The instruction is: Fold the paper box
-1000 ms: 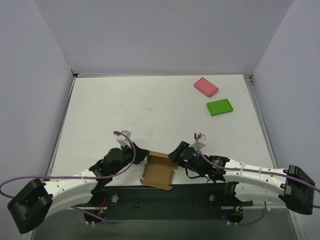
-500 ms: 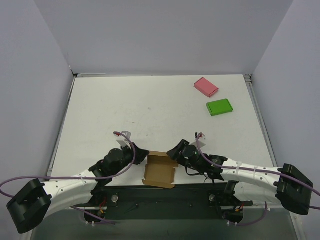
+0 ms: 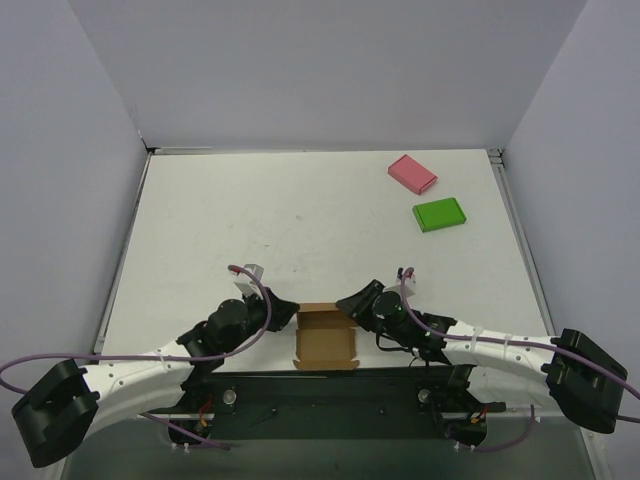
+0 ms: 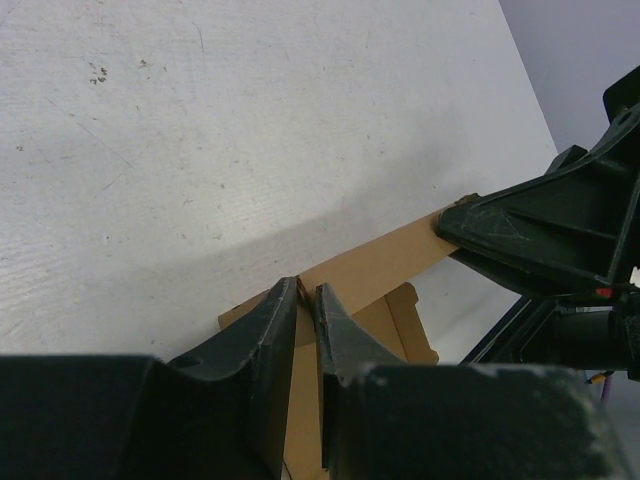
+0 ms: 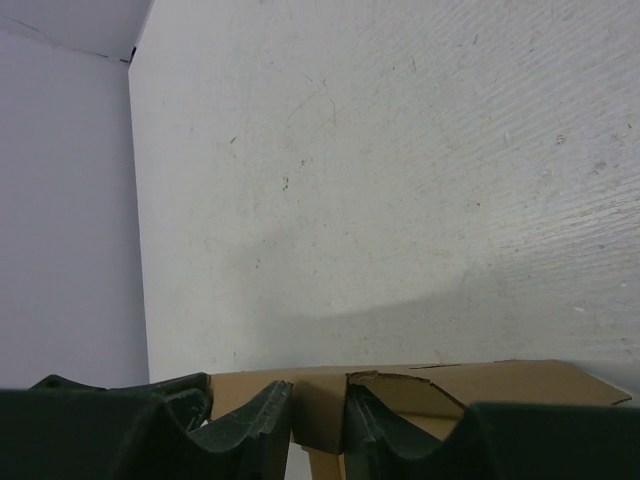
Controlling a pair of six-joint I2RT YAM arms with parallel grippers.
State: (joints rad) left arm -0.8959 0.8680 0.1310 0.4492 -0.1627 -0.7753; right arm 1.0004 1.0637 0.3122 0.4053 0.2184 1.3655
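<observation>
The far wall of the paper box (image 3: 325, 340), pinched by the left gripper (image 4: 307, 292) and straddled with jaws apart by the right gripper (image 5: 317, 395), should be folded up evenly.

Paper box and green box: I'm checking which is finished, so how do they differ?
The paper box is brown and open, a wall raised; the green box is closed flat. The paper box sits at the near edge, pinched by the left gripper; the green box lies far right, untouched. Both are rectangular and on the table.
</observation>
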